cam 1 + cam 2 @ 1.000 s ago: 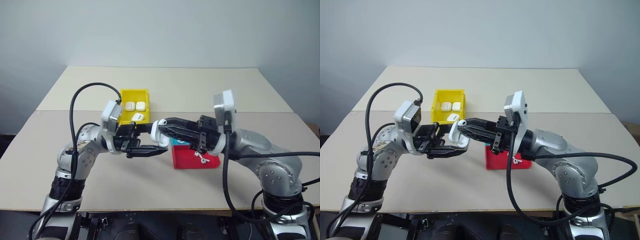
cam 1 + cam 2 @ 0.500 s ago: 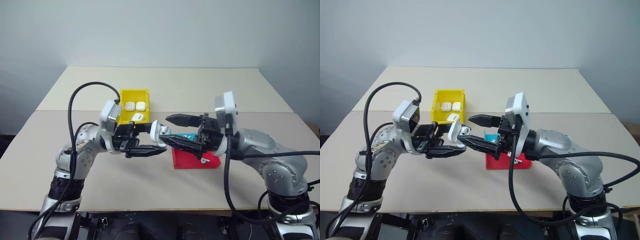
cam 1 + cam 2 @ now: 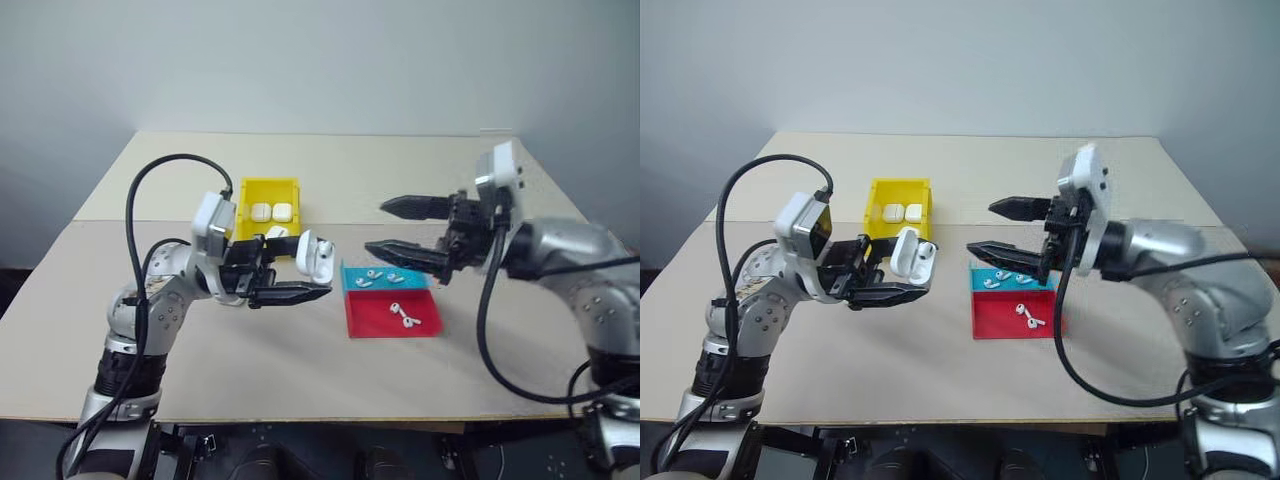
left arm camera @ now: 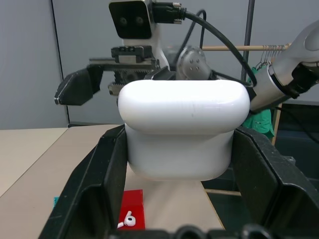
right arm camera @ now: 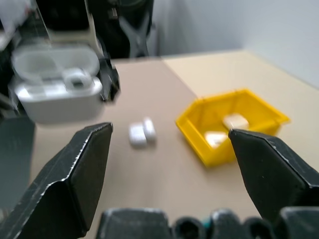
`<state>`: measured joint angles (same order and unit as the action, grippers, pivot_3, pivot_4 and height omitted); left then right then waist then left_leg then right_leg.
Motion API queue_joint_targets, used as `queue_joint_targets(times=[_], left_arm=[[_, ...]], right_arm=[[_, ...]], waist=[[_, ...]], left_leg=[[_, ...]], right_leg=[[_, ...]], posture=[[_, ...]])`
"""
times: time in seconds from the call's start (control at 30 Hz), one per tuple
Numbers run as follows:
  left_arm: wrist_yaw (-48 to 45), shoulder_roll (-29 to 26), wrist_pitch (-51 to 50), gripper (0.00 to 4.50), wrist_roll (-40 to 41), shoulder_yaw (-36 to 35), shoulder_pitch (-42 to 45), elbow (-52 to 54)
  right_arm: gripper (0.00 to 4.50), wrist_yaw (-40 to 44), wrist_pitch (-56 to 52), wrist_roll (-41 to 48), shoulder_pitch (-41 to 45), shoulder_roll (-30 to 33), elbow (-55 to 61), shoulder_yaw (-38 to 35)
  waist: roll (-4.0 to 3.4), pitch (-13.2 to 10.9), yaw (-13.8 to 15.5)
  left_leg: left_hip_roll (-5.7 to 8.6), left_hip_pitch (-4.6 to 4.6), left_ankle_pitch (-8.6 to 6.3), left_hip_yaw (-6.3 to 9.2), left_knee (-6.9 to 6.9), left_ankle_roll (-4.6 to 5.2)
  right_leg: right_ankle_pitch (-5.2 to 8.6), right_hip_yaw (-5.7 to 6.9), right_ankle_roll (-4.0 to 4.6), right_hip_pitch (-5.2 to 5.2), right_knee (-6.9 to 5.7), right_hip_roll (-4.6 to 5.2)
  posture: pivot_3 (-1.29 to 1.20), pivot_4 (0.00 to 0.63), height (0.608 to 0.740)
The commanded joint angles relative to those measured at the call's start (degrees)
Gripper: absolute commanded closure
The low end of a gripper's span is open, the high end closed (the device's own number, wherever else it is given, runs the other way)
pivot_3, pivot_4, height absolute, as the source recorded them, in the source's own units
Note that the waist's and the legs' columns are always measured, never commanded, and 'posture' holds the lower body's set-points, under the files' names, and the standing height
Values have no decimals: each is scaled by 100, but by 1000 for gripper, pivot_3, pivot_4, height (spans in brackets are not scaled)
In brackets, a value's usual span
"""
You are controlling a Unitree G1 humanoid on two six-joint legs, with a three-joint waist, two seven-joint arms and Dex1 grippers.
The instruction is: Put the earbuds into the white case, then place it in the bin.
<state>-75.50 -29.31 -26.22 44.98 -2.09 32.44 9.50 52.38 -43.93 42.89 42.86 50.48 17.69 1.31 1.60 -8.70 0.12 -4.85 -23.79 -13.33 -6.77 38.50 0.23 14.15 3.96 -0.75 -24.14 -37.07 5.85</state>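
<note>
Right now I see the white case [image 3: 911,254] with its lid flipped open, clamped in my left gripper [image 3: 902,284] above the table [image 3: 890,350], just in front of the yellow bin [image 3: 880,196]. That bin holds 3 closed cases [image 3: 270,212]. My right gripper [image 3: 1000,228] hangs with fingers spread wide, holding nothing, over the blue tray [image 3: 350,272]. Loose earbuds [image 3: 403,316] lie in the blue tray and the red tray [image 3: 370,322] next to it.
</note>
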Motion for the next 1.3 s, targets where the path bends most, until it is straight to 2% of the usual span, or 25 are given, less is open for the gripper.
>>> queue_joint_targets(times=[0.03, 0.13, 0.3, 0.4, 0.53, 0.67, 0.83, 1.3], left_arm=[[101, -52, 116, 1698, 73, -192, -86, 252], [181, -97, 128, 1698, 69, -272, -187, 326], [347, -141, 101, 1698, 114, -400, -282, 433], [403, -176, 70, 1698, 174, -465, -374, 535], [485, -200, 94, 1698, 182, -516, -495, 667], [618, -234, 82, 1698, 223, -606, -620, 820], [839, -324, 32, 1698, 311, -741, -920, 1151], [1281, -568, -43, 1698, 648, -904, -1331, 1657]], right_arm=[[92, 464, 696, -1761, 515, 268, -659, 1357], [92, 773, 1731, -3174, 1138, 65, -1884, 2321], [92, 1777, 3954, -4454, 2235, -543, -4293, 3121], [738, 2302, 5021, -4879, 2777, -943, -5548, 3323], [2090, 2665, 5969, -5352, 3344, -1494, -6945, 3414], [2090, 2608, 6603, -5945, 3688, -1913, -7989, 3511], [2090, 2267, 7087, -6556, 3800, -2149, -8670, 3596], [2090, 1475, 6927, -7240, 3628, -2574, -9249, 3482]], waist=[[0, 0, -50], [0, 0, -91], [-3, -3, -102], [-3, -4, -97], [-5, -5, -95], [-7, -6, -93], [-10, -7, -97], [-13, -9, -114]], left_leg=[[0, 2, 0, -1, 0, 0], [0, 1, 1, -1, 1, -1], [0, -6, 4, -8, -2, -6], [0, -7, 7, -12, -1, -11], [-1, -7, 10, -14, 1, -17], [-2, -5, 22, -14, 1, -38], [-2, -5, 31, -16, 0, -53], [-2, 2, 41, -15, -14, -70]], right_leg=[[0, -3, 0, 0, -1, 0], [1, -2, -1, -2, -3, 0], [1, -6, -1, -14, 1, 0], [1, -6, -1, -12, 7, 1], [0, -5, -1, -11, 3, 2], [0, -3, 0, -11, -4, 2], [0, -6, 0, -12, -3, 4], [-1, -5, 2, -11, -6, 3]], posture=[[0, 150, 740], [0, 150, 740], [0, 150, 740], [0, 150, 740], [0, 150, 740], [0, 150, 740], [0, 150, 740], [0, 150, 740]])
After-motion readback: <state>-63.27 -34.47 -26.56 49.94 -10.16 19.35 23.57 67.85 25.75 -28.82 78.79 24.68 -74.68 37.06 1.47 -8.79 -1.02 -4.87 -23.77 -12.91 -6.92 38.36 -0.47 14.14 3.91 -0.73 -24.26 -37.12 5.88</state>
